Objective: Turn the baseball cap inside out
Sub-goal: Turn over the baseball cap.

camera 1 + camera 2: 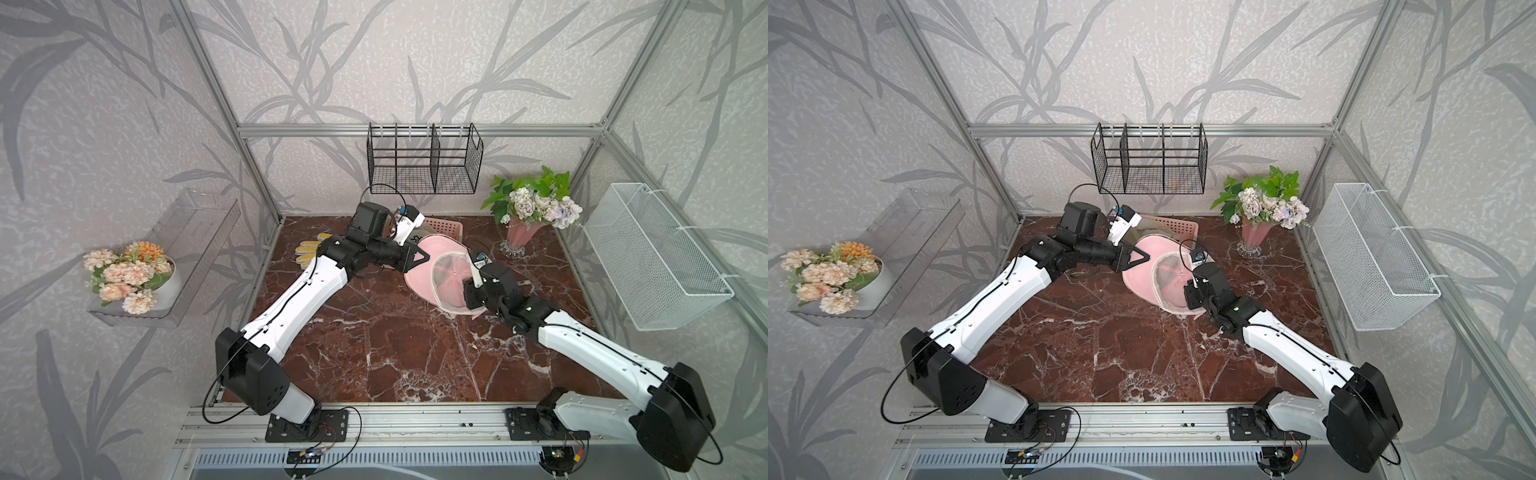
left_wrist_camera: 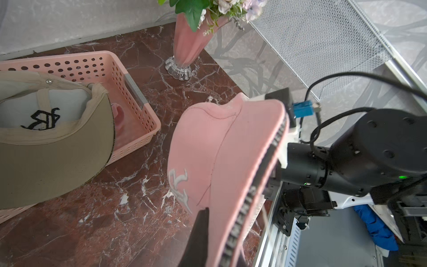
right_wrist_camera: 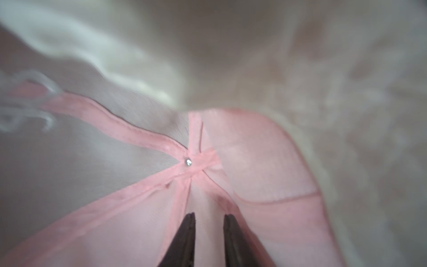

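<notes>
The pink baseball cap (image 1: 419, 286) (image 1: 1138, 286) is held up over the marble table, right of the middle, its hollow facing up in both top views. My left gripper (image 1: 424, 257) (image 1: 1140, 259) is shut on the cap's rim. In the left wrist view one dark finger (image 2: 199, 231) presses on the pink brim (image 2: 208, 150) beside the black lettered band. My right gripper (image 1: 467, 291) (image 1: 1190, 293) reaches inside the cap. In the right wrist view that gripper (image 3: 209, 218) stands a little open, just short of the silver rivet (image 3: 188, 161) where the pink seams cross, with nothing pinched.
A pink perforated basket (image 2: 129, 76) at the back holds a khaki cap (image 2: 53, 138). A pink vase of flowers (image 1: 519, 241) stands back right and yellow gloves (image 1: 309, 249) lie back left. A black wire rack (image 1: 424, 166) and a white mesh basket (image 1: 656, 257) hang on the walls.
</notes>
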{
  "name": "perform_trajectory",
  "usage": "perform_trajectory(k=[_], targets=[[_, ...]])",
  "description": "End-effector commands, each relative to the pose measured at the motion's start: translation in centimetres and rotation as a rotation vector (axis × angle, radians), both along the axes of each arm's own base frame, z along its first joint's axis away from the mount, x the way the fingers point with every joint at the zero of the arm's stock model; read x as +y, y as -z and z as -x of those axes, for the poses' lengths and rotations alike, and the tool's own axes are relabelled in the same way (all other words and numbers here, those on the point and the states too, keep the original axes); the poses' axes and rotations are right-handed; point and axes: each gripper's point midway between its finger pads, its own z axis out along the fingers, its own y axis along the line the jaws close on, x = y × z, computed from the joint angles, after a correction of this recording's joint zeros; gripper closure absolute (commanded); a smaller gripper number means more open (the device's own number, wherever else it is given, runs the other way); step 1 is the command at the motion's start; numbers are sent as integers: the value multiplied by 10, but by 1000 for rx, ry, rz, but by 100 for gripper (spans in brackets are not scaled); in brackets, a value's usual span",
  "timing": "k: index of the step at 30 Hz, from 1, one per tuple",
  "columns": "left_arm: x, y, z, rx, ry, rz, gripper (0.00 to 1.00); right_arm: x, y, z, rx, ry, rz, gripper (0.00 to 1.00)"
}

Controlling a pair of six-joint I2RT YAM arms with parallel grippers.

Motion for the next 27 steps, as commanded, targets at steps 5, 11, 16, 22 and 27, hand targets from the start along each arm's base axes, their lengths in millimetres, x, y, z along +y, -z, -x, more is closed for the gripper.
perform_trajectory(k=[5, 11, 16, 22, 27], targets=[[-1, -29, -9, -139, -20, 6, 100, 32, -73, 16, -163, -166, -299, 44], [7, -57, -20, -324, -86, -47, 100, -9, -103, 11, -93, 3, -545, 42], [6, -72, -10, -543, -68, -150, 100, -44, -101, 10, 125, 134, -711, 41], [5, -81, 0, -748, -64, -232, 100, -38, -97, 16, 334, 212, -846, 36], [9, -83, 6, -921, -113, -250, 100, -33, -95, 16, 391, 247, -957, 36]])
